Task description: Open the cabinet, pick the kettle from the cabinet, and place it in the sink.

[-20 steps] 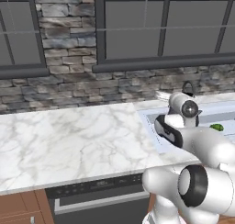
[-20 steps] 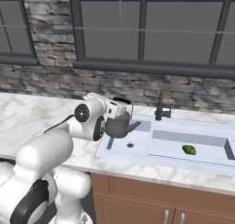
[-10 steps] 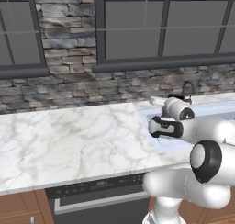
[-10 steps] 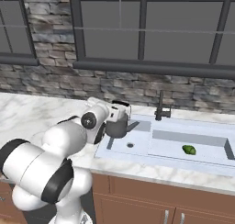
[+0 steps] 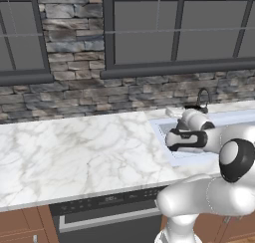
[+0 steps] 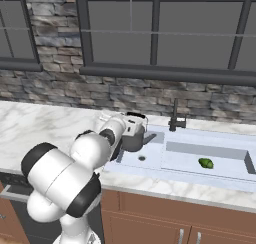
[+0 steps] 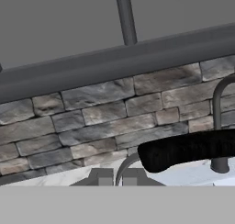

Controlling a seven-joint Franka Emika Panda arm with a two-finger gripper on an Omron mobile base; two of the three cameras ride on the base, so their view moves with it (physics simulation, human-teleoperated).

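In the left base view, the arm has swung further over the sink (image 5: 169,137) than a moment ago, so the placing step seems almost reached. In the right base view the kettle (image 6: 134,134), grasped by the clenched end effector (image 6: 131,119), hangs upright above the basin's left end, closer to the basin than before, with its spout toward the faucet (image 6: 176,115). In the hand view its black handle (image 7: 188,149) lies across, left to right.

Dark-grey kettle (image 6: 134,136) over pale sink (image 6: 220,151)
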